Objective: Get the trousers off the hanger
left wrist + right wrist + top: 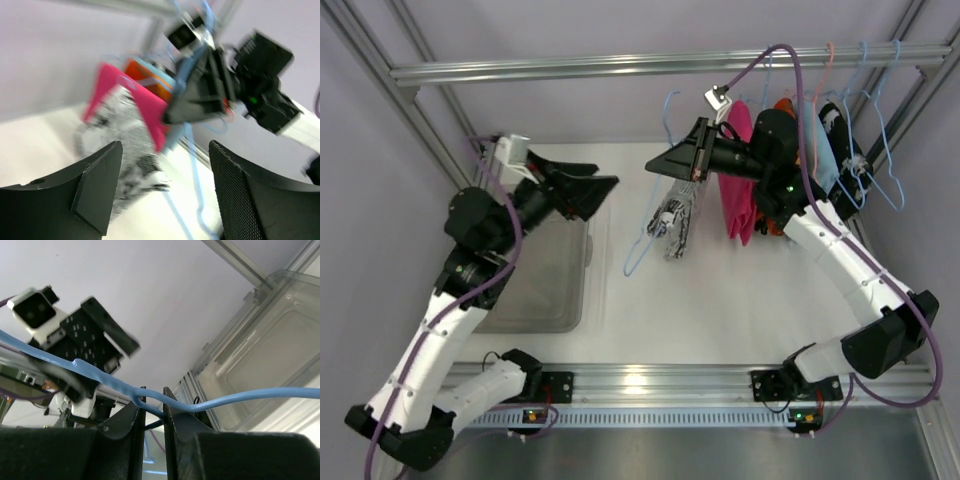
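The trousers (677,225), white with black print, hang on the light-blue hanger (667,120) above the middle of the table. My right gripper (660,165) is shut on the hanger's wire neck, which shows clamped between its fingers in the right wrist view (120,386). My left gripper (600,190) is open and empty, to the left of the trousers and apart from them. In the left wrist view the trousers (120,135) are blurred beyond the open fingers (100,175), with the hanger wire (195,170) hanging below the right gripper (200,100).
A clear plastic bin (535,270) sits on the table's left side, under the left arm. A pink garment (740,185), an orange one (150,80) and more wire hangers (880,150) hang from the metal rail (620,65) at the back right.
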